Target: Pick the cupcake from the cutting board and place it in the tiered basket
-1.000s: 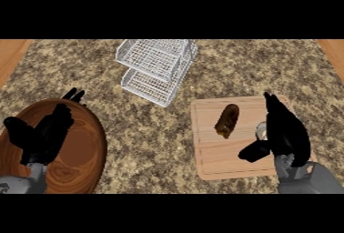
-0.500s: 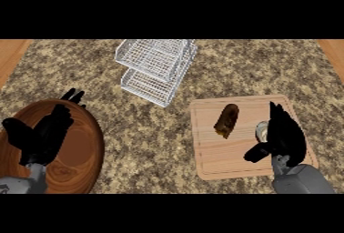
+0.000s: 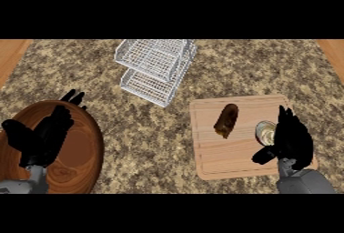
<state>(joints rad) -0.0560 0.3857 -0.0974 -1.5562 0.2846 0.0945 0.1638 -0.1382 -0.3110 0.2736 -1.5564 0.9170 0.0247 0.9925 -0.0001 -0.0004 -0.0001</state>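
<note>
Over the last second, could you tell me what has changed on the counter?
The right robot hand moved down the cutting board toward the view's lower edge, uncovering a pale round cupcake beside it; nothing grasped. The left robot hand, brown item and tiered basket stayed put.

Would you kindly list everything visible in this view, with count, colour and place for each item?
Counter: one, speckled brown and beige, filling most of the view.
Tiered basket: one, white wire, top centre of the counter.
Cutting board: one, light wood, right of centre.
Brown item: one, dark brown, elongated, on the board's upper middle.
Cupcake: one, pale top, on the board's right side, partly hidden by the right robot hand.
Wooden bowl: one, dark brown, lower left, under the left robot hand.
Left robot hand: one, black, open, over the bowl.
Right robot hand: one, black, open, beside the cupcake.
</note>
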